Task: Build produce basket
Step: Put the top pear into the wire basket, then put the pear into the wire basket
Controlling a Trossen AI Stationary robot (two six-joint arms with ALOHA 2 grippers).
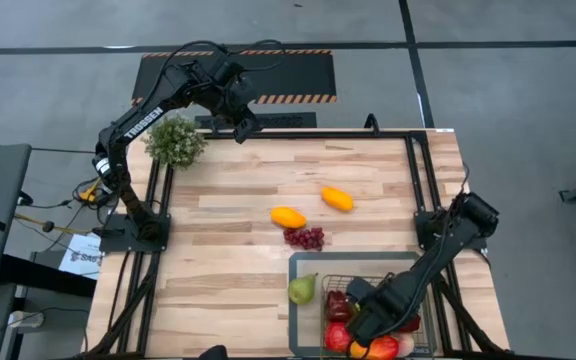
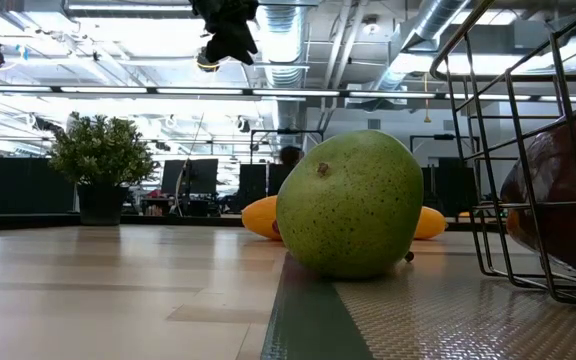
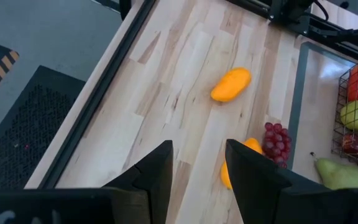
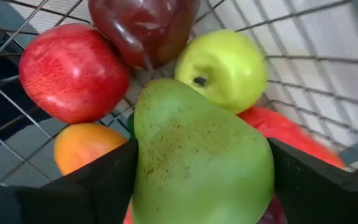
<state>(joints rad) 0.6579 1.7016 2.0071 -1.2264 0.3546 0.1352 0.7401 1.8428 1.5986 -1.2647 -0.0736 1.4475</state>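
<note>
The basket, dark wire on a wide grey rim, stands at the table's near right. In it lie a red apple, a dark maroon fruit, a yellow-green apple and an orange. My right gripper is over the basket, opening around a green pear. A second green pear lies on the rim. Two orange-yellow fruits and purple grapes lie on the wood. My left gripper hangs open, high over the far edge. My right gripper has the green pear's two opposite sides between its two fingers. The fingers come from above and point down into the basket. The pear sits right over the other fruits, narrow end toward them. I cannot tell whether it rests on them.
A bushy potted plant stands at the far left corner. Black frame rails run along the table's edges. Bare wood lies to the left of the basket and the loose fruits.
</note>
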